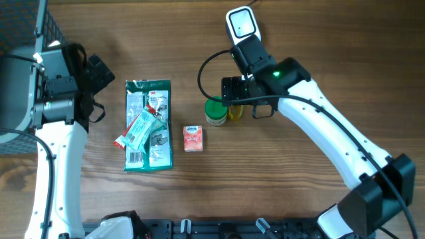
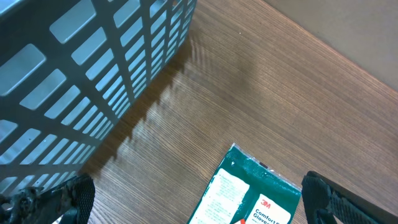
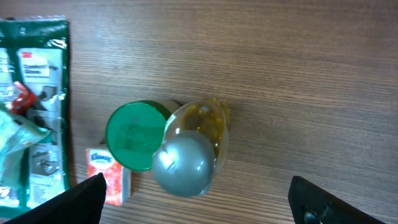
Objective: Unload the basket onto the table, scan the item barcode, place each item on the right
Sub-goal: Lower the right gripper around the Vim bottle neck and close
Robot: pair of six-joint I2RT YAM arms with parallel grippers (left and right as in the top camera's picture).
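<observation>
Several items lie mid-table: a green 3M glove pack (image 1: pixel 158 99) with a teal and red wrapper (image 1: pixel 138 130) on it, a small orange Kleenex pack (image 1: pixel 193 138), a green-lidded jar (image 1: pixel 214 111) and a yellow bottle (image 1: pixel 236 113). My right gripper (image 1: pixel 242 105) hangs open above the jar and bottle. In the right wrist view its fingers (image 3: pixel 79 200) stand wide on either side of the silver-capped bottle (image 3: pixel 186 163), with the green lid (image 3: pixel 132 135) to the left. My left gripper (image 1: pixel 94 89) is open at the far left, to the left of the glove pack. A barcode shows on the glove pack.
A white handheld device with a dark window (image 1: pixel 241 23) lies at the back, behind the right arm. A grey slotted basket (image 2: pixel 74 68) stands at the far left, close to my left gripper (image 2: pixel 199 208). Bare wood table (image 1: pixel 345 60) lies to the right.
</observation>
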